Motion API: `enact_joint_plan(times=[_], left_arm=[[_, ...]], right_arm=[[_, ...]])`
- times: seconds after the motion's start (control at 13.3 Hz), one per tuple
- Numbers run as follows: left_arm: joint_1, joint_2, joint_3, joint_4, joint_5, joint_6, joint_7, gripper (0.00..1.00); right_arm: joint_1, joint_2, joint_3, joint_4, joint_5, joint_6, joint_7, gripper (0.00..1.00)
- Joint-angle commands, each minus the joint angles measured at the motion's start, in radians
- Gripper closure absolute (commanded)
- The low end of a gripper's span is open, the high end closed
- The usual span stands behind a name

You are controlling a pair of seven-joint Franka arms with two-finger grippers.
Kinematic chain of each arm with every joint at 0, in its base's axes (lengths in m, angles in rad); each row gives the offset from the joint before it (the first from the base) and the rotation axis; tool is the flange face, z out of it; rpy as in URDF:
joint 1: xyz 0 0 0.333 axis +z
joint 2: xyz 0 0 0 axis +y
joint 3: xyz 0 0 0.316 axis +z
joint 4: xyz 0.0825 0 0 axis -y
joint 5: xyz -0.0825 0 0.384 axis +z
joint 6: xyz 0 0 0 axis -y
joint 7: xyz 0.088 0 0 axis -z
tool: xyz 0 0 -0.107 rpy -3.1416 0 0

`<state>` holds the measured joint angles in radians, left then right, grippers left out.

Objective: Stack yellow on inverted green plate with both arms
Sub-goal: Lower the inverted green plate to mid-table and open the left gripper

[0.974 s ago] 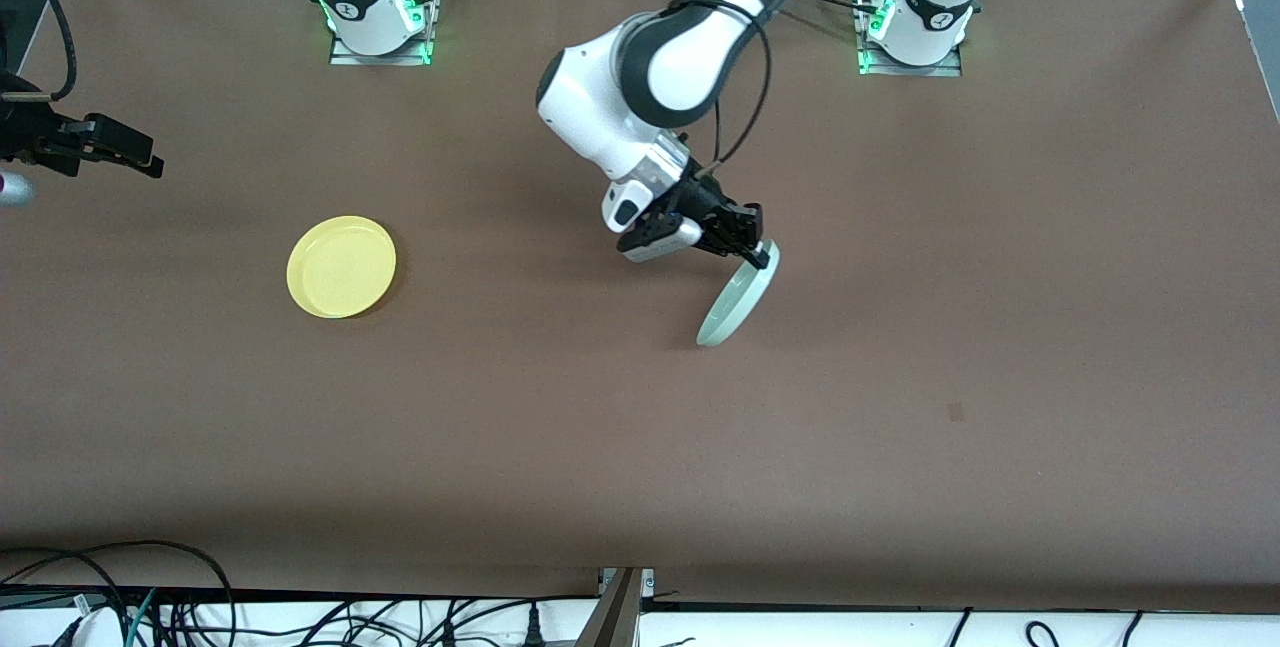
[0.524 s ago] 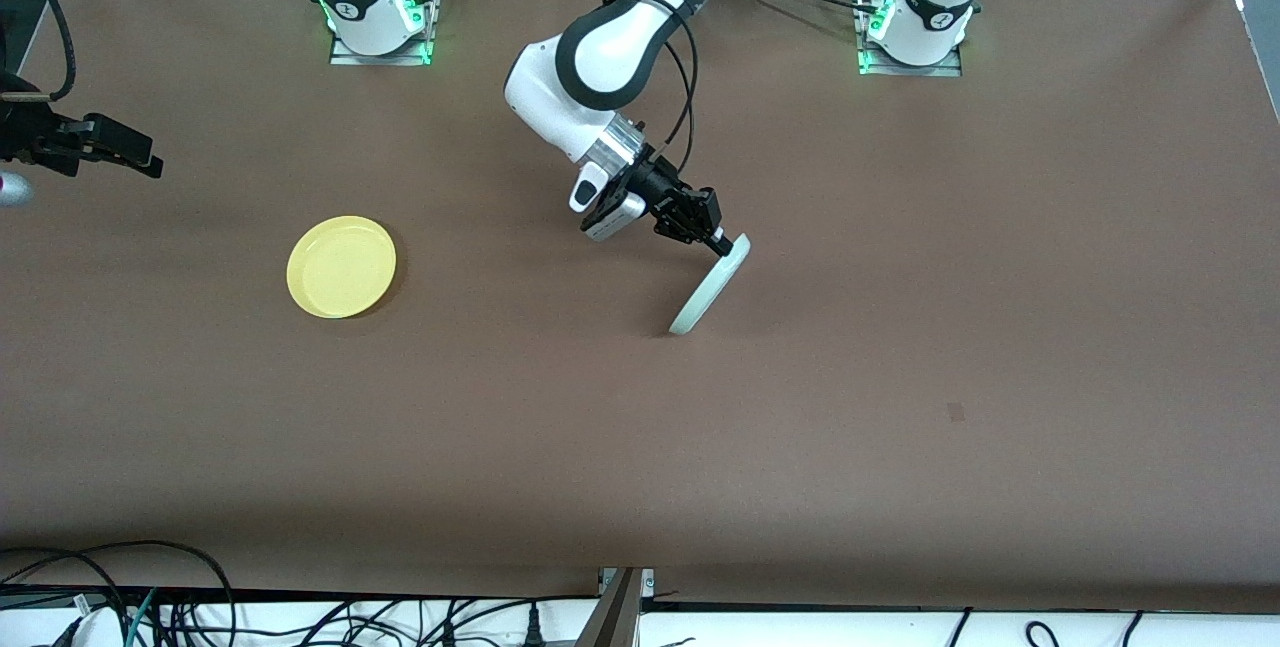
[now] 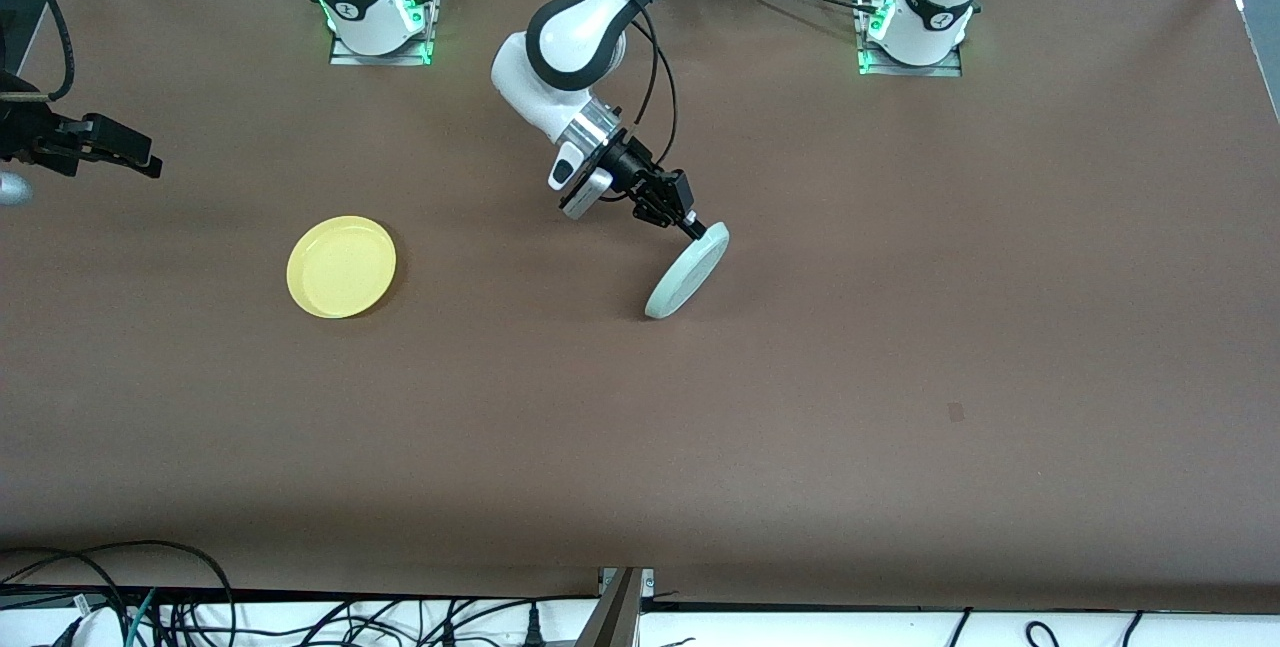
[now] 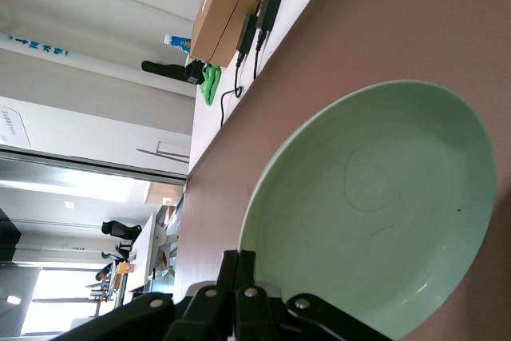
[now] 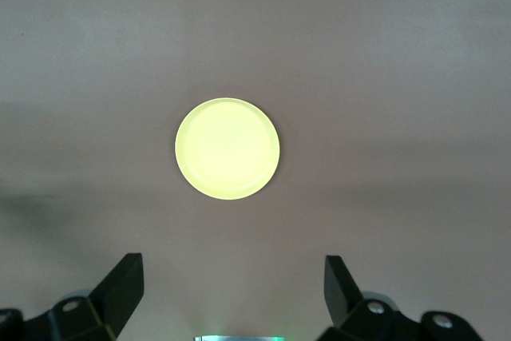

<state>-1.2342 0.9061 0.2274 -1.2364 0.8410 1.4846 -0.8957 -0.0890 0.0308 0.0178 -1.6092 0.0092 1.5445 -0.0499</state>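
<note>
The pale green plate (image 3: 688,272) stands steeply tilted near the table's middle, its lower rim at or just above the brown surface. My left gripper (image 3: 693,226) is shut on its upper rim. In the left wrist view the green plate (image 4: 383,205) fills much of the frame's right half, and the left gripper (image 4: 245,257) pinches its edge. The yellow plate (image 3: 341,266) lies flat, rim up, toward the right arm's end. My right gripper (image 3: 140,159) waits at that end of the table, open and holding nothing. In the right wrist view, the right gripper (image 5: 231,265) frames the yellow plate (image 5: 227,148) far below.
The two arm bases (image 3: 372,12) (image 3: 915,22) stand along the edge of the table farthest from the front camera. Cables (image 3: 150,607) and a metal bracket (image 3: 620,599) run along the nearest edge. A small dark mark (image 3: 955,412) sits on the brown surface toward the left arm's end.
My left gripper has swung toward the right arm's end with the green plate, turning it slightly. The right gripper and yellow plate have not moved.
</note>
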Motion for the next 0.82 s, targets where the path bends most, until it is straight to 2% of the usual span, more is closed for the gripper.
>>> enact_joint_plan(times=[0.0, 0.75], left_arm=[[-0.040, 0.043, 0.018, 0.040, 0.026, -0.027, -0.035, 1.00], [-0.117, 0.073, 0.018, 0.041, 0.024, -0.024, -0.083, 1.00]], right_arm=[[-0.003, -0.009, -0.001, 0.005, 0.014, -0.014, 0.005, 0.00], [-0.003, -0.009, -0.001, 0.005, 0.014, -0.017, 0.005, 0.00]])
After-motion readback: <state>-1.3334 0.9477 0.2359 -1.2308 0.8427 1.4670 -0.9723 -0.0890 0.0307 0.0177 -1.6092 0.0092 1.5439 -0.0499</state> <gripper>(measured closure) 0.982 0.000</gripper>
